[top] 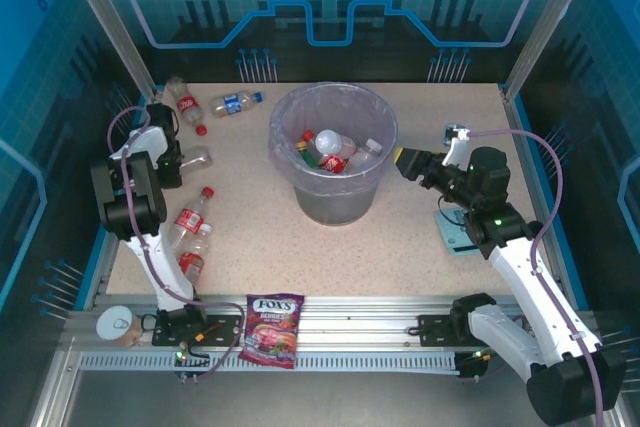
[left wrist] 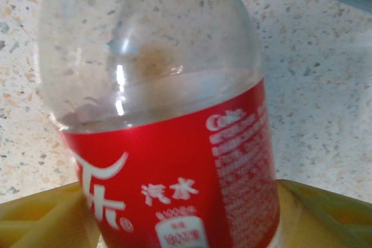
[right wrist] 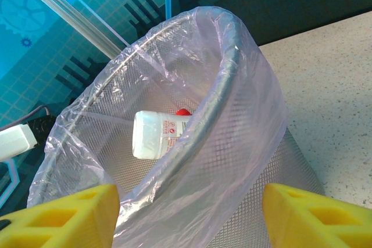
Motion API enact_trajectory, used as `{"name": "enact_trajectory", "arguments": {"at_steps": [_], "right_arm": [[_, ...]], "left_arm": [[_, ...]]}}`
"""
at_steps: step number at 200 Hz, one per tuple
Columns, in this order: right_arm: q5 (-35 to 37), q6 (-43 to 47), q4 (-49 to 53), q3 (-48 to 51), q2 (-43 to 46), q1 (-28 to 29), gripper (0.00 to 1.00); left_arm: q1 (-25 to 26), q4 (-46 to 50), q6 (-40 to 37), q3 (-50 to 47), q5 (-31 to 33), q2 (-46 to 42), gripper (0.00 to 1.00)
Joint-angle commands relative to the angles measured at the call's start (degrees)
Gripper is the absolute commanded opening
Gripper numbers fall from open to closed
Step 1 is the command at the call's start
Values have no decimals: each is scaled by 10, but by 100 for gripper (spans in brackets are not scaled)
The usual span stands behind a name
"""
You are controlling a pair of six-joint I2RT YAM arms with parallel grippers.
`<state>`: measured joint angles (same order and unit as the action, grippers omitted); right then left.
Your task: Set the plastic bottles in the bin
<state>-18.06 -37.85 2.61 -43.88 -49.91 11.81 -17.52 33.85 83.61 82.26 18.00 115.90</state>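
A clear plastic bottle (left wrist: 174, 143) with a red label lies on the table at the left, also seen in the top view as the bottle (top: 198, 158). My left gripper (left wrist: 183, 222) is closing around it, a yellow finger (left wrist: 40, 216) on each side. More plastic bottles lie nearby: a red-labelled one (top: 185, 102), a blue-labelled one (top: 236, 103), and two red-labelled ones (top: 192, 215) nearer the front. The grey bin (top: 333, 197) with its lilac liner (right wrist: 244, 120) holds several bottles, one white-labelled (right wrist: 154, 135). My right gripper (top: 408, 161) hovers open beside the bin's right rim.
A purple Fox's candy bag (top: 272, 328) and a round tin can (top: 120, 325) rest on the front rail. A light blue flat object (top: 455, 237) lies under the right arm. Enclosure posts and panels border the table on three sides.
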Motion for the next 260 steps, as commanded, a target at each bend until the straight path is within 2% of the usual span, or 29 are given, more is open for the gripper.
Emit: {"name": "enact_trajectory", "arguments": {"at_steps": [1,32,70,121,176,192,214,233,260], "right_arm": [[6,8,11,-2,8,-9,67],[4,8,15,-3,11,-8,67],[9,8,26,-3,23,-9,67],[21,12,51,-7,37,-10,67],[17,-27,23,-8,40,-8,66],[29,-37,16,-8,39,-7,64],[48,-50,-12,-2,27,4,61],[68,-43,-6,-15,4,22,61],[84,-38,-15,-26,-17,42,60]], "left_arm": [[-4,-15,-5,-33,-20,-14,71],[-1,-61,-8,-84,-46,-57,65],[4,-89,-37,-124,-61,-128,63],[25,-169,-77,-205,-132,-240,61],[92,-204,-170,-204,-194,-315,56],[113,-208,-203,-202,-195,-342,56],[136,-193,-253,-182,-235,-368,57],[156,-176,-295,-175,-222,-413,57],[179,-124,-375,-139,-157,-491,57]]}}
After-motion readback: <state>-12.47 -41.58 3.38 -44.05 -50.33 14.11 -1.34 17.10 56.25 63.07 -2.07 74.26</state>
